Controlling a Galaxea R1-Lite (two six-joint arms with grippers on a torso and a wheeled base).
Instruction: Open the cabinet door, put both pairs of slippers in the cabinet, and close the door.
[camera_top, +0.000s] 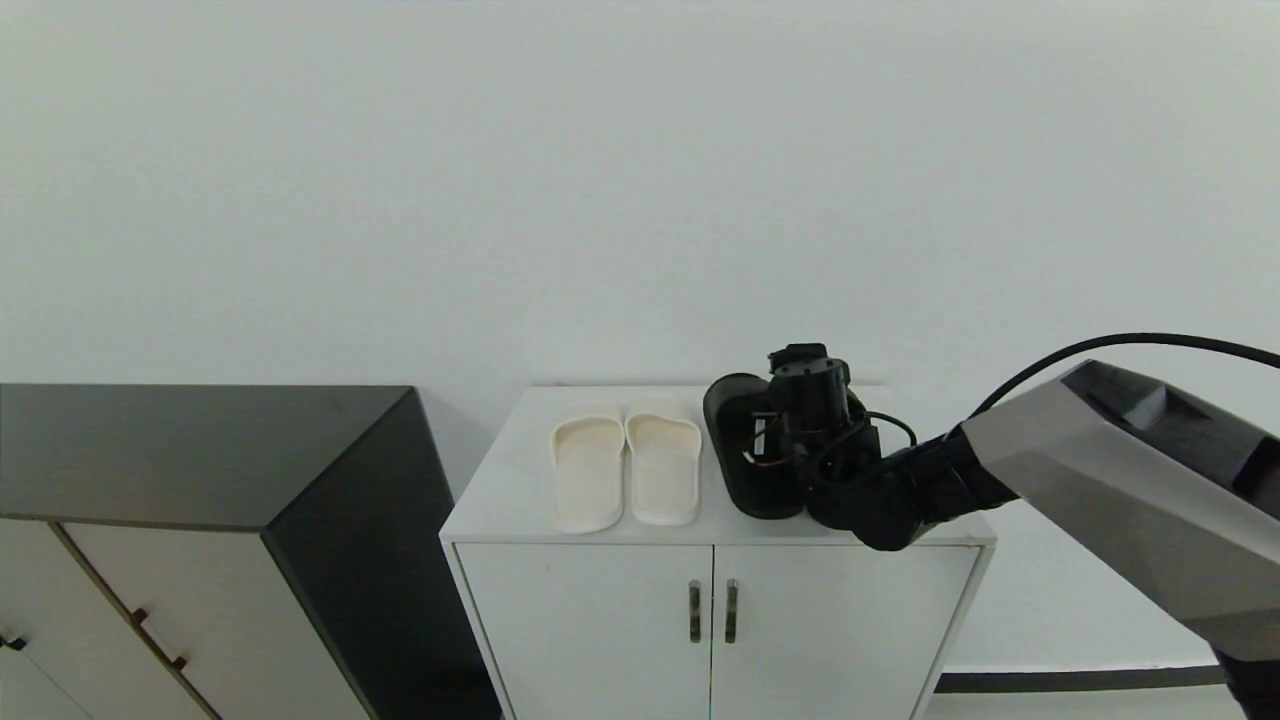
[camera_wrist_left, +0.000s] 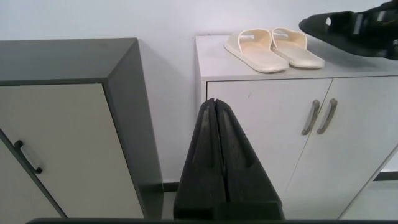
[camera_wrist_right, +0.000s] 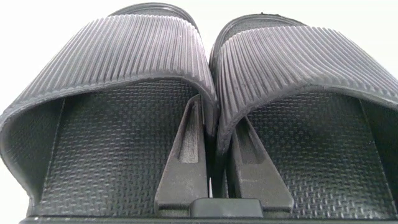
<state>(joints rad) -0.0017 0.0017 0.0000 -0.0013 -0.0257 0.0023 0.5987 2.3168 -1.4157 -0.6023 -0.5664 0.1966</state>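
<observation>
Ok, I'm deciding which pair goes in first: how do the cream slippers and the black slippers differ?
The cream slippers are pale and untouched; the black slippers are dark, with the right gripper shut on their inner walls. The cream slippers sit left of centre, the black slippers to their right. Both pairs lie side by side on the closed white cabinet.

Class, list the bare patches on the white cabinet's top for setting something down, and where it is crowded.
Free: the strip on the white cabinet between its left edge and the cream slippers. Crowded: the right half, under the black slippers and right end effector.
</observation>
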